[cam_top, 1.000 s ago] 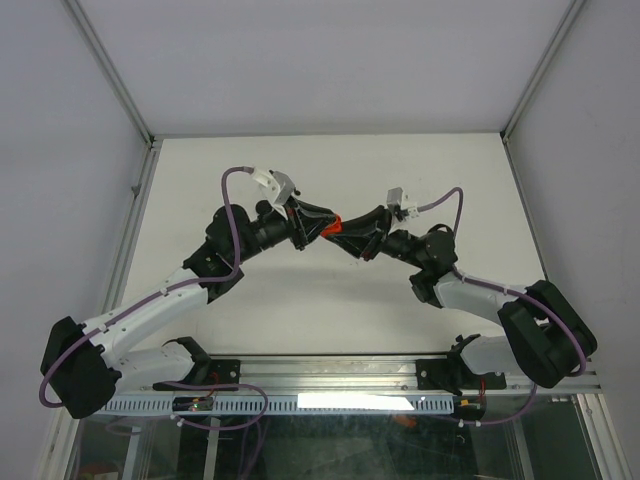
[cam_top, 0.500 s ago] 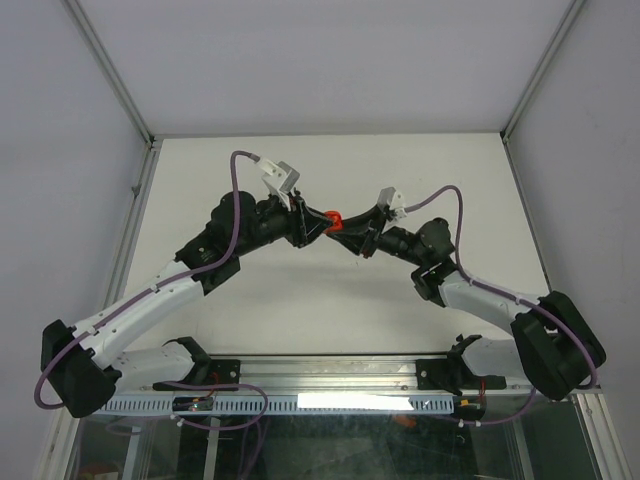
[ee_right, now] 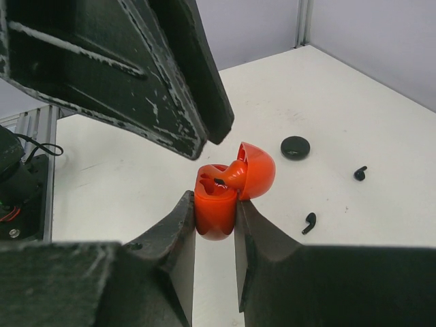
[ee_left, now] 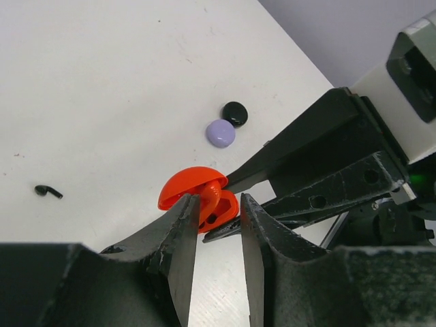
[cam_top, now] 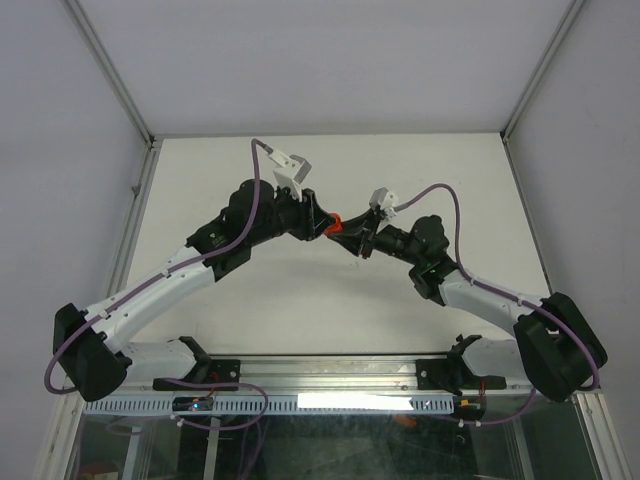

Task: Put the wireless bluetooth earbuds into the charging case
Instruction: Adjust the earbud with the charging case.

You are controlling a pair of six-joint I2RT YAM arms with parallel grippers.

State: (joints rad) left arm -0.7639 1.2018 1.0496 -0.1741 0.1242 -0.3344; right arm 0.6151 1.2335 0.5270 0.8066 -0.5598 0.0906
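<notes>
My right gripper [ee_right: 214, 201] is shut on the base of a red charging case [ee_right: 218, 212], holding it above the table with its lid [ee_right: 257, 170] hinged open. A red earbud [ee_right: 237, 174] rests in the case, leaning against the lid. In the left wrist view the left gripper [ee_left: 218, 203] is open, with its jaws a little apart just in front of the case [ee_left: 184, 187]. The earbud [ee_left: 214, 194] lies beside its left fingertip [ee_left: 189, 211], not pinched. From above, both grippers meet at the red case [cam_top: 337, 221] at mid-table.
On the table lie a black round case [ee_left: 235, 113], a pale purple round case [ee_left: 220, 133] and two loose black earbuds [ee_left: 48, 191]. The right wrist view shows two black earbuds [ee_right: 360, 173] [ee_right: 310, 223] near the black case [ee_right: 296, 146]. Grey walls enclose the white table [cam_top: 250, 290].
My left gripper's jaws have parted from the red earbud, which stays in the case. The left arm has shifted slightly to the right; the right gripper stays shut on the case.
</notes>
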